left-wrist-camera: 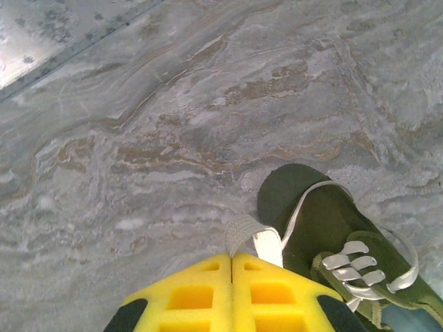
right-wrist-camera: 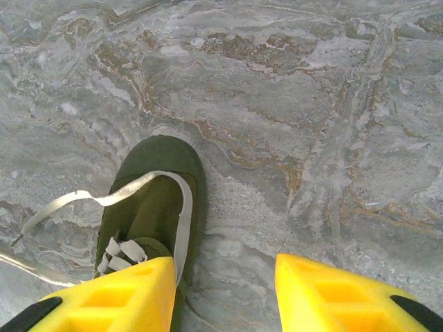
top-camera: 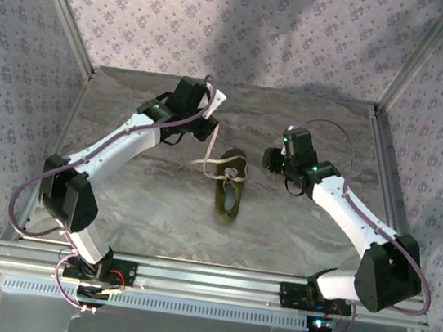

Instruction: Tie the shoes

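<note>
Shoe sits mid-table, centre of the top view, toe toward upper frame, dark opening toward the arm bases. Upright on its sole.

L claw: yellow pads pressed together, clamped on a white lace right at the tips. In L wrist cam the shoe is lower right, just beside the pads. From the top, L claw is up-left of the toe w/ the lace running down from it to the shoe.

R claw: fingers apart, nothing between them, just marble table. Shoe is lower left in R wrist cam and my left-hand finger overlaps its side; can't tell if it touches. Second lace end trails loose across the toe and out onto the table, frame left. From the top, R claw sits right of the shoe, near it.
</note>
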Action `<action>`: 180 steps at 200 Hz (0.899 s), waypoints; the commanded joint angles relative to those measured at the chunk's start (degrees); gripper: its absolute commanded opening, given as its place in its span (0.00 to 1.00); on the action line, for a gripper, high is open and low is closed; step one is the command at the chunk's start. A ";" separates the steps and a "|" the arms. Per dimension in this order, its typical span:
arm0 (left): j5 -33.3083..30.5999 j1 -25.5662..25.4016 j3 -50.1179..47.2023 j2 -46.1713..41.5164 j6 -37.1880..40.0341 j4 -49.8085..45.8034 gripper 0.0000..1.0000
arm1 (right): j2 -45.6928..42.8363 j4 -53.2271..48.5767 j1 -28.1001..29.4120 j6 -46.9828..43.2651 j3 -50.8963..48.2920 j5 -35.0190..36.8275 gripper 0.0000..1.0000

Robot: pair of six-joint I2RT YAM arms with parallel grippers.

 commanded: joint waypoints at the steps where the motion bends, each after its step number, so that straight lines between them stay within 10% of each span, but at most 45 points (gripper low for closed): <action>1: 3.54 0.07 3.43 2.30 7.51 0.26 0.00 | -1.82 -0.47 -0.60 -1.06 -0.86 -0.89 0.43; 61: 7.64 1.48 6.10 9.51 20.67 4.53 0.00 | -3.92 -1.84 -1.67 -1.71 -2.05 -0.43 0.43; 130: 14.17 4.80 15.13 21.52 17.79 2.27 0.00 | -5.92 -2.83 -2.38 -1.55 -3.59 -0.42 0.43; 180: 8.85 8.23 15.10 21.87 7.82 2.51 0.52 | -6.36 -2.81 -2.21 -1.56 -3.80 -0.35 0.43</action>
